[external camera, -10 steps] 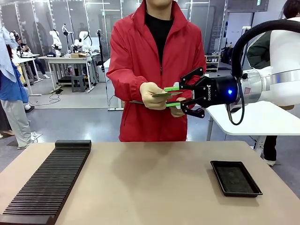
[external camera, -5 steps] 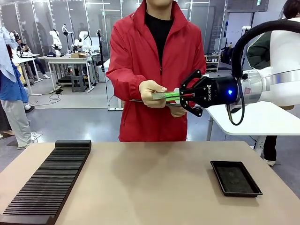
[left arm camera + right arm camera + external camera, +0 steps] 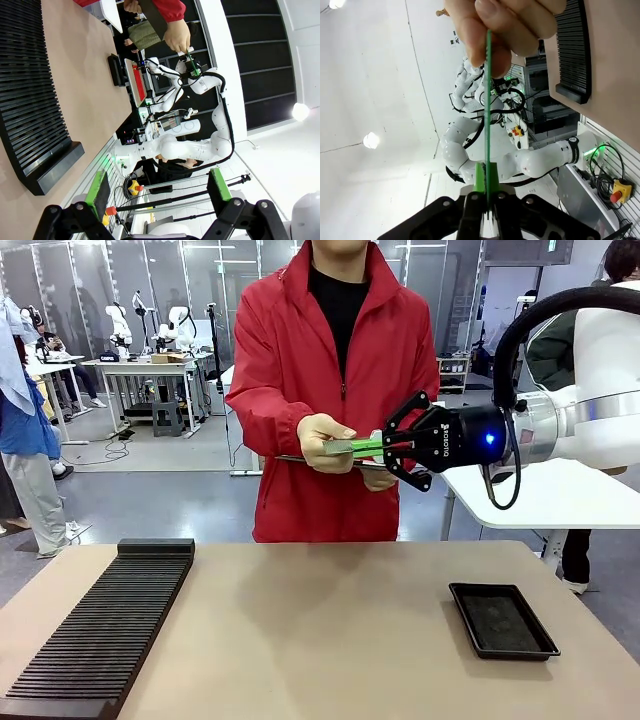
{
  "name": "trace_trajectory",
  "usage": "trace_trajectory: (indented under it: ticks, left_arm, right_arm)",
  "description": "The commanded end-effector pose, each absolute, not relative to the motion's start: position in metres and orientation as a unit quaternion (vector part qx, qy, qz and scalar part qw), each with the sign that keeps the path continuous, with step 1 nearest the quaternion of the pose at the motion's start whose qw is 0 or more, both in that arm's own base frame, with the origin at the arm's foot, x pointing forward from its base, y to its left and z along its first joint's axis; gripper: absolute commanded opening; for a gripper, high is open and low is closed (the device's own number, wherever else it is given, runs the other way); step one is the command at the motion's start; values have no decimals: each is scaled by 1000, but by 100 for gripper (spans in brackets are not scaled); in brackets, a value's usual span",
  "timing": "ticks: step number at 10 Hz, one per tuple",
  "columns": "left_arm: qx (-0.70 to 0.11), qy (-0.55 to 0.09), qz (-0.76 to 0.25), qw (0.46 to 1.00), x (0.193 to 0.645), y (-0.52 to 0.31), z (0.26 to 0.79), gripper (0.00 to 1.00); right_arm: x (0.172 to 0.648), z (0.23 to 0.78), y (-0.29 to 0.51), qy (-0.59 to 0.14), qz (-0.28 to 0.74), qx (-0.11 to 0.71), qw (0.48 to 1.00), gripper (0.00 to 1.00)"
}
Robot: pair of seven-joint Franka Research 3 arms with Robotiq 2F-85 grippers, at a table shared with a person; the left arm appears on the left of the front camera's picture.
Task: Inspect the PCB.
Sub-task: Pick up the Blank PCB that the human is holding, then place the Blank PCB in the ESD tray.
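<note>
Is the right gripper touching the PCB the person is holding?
Touching. The right wrist view shows the right gripper with its green pads shut on both faces of the PCB, no gap.

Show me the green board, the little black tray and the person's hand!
green board point(image 3: 356, 447): front view, on the bare stretch just past the thumb.
little black tray point(image 3: 512, 653): front view, on its near rim.
person's hand point(image 3: 322, 438): front view, on the back of the hand holding the board.

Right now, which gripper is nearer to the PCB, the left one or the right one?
The right. The right gripper is shut on one end of the PCB, while the person's hand holds the other end. The left gripper is open and far from it.
</note>
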State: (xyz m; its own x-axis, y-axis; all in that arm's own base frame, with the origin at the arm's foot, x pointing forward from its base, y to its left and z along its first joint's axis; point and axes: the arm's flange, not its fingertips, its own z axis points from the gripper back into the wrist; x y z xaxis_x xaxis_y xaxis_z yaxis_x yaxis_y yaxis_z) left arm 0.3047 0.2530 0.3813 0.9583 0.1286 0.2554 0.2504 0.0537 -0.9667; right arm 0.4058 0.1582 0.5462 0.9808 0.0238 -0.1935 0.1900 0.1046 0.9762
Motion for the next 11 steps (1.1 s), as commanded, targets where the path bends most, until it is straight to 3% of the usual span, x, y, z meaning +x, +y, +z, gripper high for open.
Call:
trace_trajectory:
  ticks: [1, 11]
  left_arm:
    - [-684, -137, -44, 715, 304, 253, 384, 100]
    - [-684, -137, -44, 715, 304, 253, 384, 100]
  right_arm:
    - [406, 547, 158, 79, -56, 667, 739, 0]
    - [406, 547, 158, 79, -56, 667, 739, 0]
